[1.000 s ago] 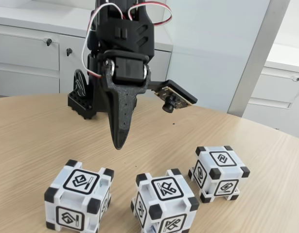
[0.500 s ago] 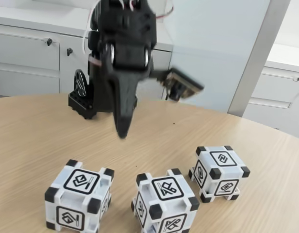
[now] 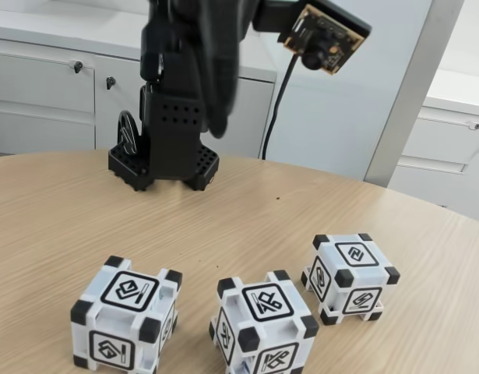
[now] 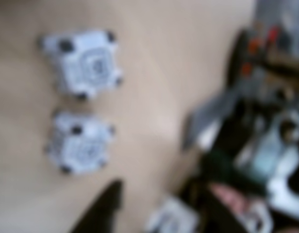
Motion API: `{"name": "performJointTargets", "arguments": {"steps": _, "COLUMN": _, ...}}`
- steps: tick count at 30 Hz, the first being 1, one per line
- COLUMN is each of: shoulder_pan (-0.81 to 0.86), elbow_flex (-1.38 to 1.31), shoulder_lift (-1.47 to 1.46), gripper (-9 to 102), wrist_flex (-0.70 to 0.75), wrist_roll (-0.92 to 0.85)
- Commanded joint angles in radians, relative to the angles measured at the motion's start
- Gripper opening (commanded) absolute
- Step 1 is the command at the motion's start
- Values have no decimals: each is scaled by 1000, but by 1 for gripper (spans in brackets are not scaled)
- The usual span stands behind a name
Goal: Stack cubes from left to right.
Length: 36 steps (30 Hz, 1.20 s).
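Glossy white plastic cubes (image 3: 266, 319) (black corners), matt wood-grain table (image 3: 60, 218)

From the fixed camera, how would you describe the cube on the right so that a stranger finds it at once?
On the round wooden table, three white cubes with black corners lie in a row near the front edge. The one you want, the right cube, lies farthest from the arm's black base. Unlike the left cube and middle cube, it sits farther back.
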Motion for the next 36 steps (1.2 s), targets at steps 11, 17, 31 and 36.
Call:
{"name": "performJointTargets", "arguments": {"steps": 11, "shoulder_pan": -354, "elbow_flex": -167, "shoulder_lift": -356, "gripper": 40, "wrist_flex": -3, "wrist_roll": -296}}
{"name": "performJointTargets", "arguments": {"steps": 17, "shoulder_pan": -420, "elbow_flex": -170, "shoulder_lift": -488, "gripper": 41, "wrist_flex": -12, "wrist_roll": -454}}
{"name": "performJointTargets", "arguments": {"steps": 31, "shoulder_pan": -425, "elbow_flex": -184, "shoulder_lift": -716, "gripper": 42, "wrist_flex": -18, "wrist_roll": -939}}
{"name": "performJointTargets", "arguments": {"steps": 36, "shoulder_pan": -425, "elbow_flex": -268, "shoulder_lift": -741, "gripper": 43, "wrist_flex": -18, "wrist_roll": -992}}
